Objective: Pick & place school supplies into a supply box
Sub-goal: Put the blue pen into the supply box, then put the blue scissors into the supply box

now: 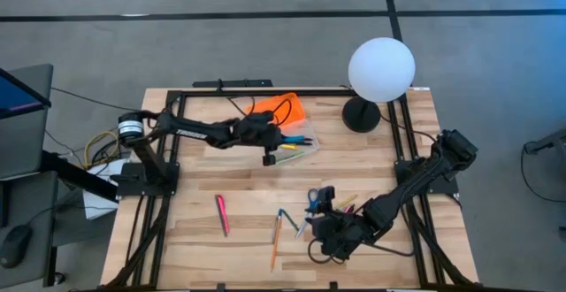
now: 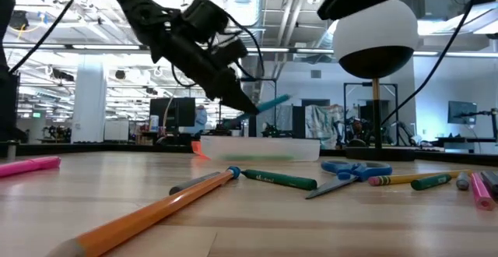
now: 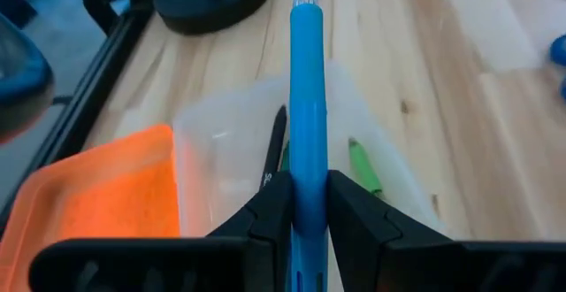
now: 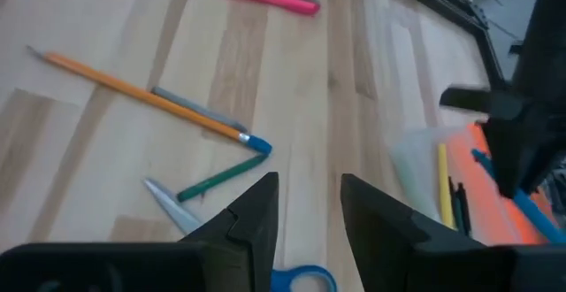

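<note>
My left gripper [image 1: 268, 150] hovers over the supply box [image 1: 299, 146], a clear case with its orange lid [image 1: 285, 111] open beside it, and is shut on a blue pen [image 3: 308, 80]. A black pen [image 3: 276, 146] and a green one [image 3: 364, 166] lie inside the box. My right gripper [image 4: 309, 195] is open above the table near the blue-handled scissors [image 4: 177, 208]. An orange pencil [image 4: 133, 93], a grey pencil [image 4: 199, 111], a green marker [image 4: 217, 181] and a pink marker [image 1: 222, 214] lie flat on the wood. My left gripper pinches the blue pen's rear part [image 3: 308, 164] between its two fingers. The pen lies along the fingers, and most of its length sticks out past the fingertips [image 3: 354, 205]. The fingers slant down from the table's left. The pen [image 2: 268, 103] is lifted clear above the box, nearly level.
A white globe lamp [image 1: 380, 69] on a black base [image 1: 361, 115] stands at the far right, just beyond the box. More pens and markers [image 2: 436, 181] lie near the right gripper. Black frame rails [image 1: 168, 203] run along both sides of the table.
</note>
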Motion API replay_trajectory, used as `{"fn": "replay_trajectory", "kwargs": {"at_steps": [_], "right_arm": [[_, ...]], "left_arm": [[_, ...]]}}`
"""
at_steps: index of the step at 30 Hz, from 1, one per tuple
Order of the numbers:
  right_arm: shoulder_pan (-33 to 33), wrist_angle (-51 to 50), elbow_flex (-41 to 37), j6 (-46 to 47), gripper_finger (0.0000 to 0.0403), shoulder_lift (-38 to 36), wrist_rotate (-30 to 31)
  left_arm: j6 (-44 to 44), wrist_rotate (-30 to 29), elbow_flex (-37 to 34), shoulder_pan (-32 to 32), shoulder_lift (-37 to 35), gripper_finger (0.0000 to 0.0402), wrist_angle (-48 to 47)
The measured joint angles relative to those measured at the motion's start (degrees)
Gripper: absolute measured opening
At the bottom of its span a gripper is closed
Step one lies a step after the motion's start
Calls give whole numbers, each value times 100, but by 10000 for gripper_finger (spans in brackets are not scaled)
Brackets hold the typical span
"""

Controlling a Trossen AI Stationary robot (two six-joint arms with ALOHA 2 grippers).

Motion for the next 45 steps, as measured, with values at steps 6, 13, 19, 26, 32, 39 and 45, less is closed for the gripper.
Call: {"fn": "replay_trajectory", "kwargs": {"at_steps": [6, 13, 19, 26, 32, 39, 45], "right_arm": [[-4, -176, 8, 107, 118, 0, 82], [-4, -224, 8, 69, 118, 0, 89], [-4, -222, 8, 69, 118, 0, 123], [-12, -228, 8, 151, 118, 0, 132], [-177, -793, 5, 888, 118, 1, 71], [-487, -1492, -3, 1118, 118, 90, -295], [-865, -1322, -408, 936, 118, 87, -987]], "left_arm": [[4, -16, 311, 53, 204, 57, -295], [186, -20, 303, 58, 227, 62, -452], [192, -38, 303, 64, 232, 102, -400], [208, -80, 303, 62, 230, 134, -358], [326, 358, 303, -82, -293, 137, -915], [419, 605, 303, -731, -1499, 137, -2521], [359, 605, 299, -1361, -2268, 137, -3619]]}}
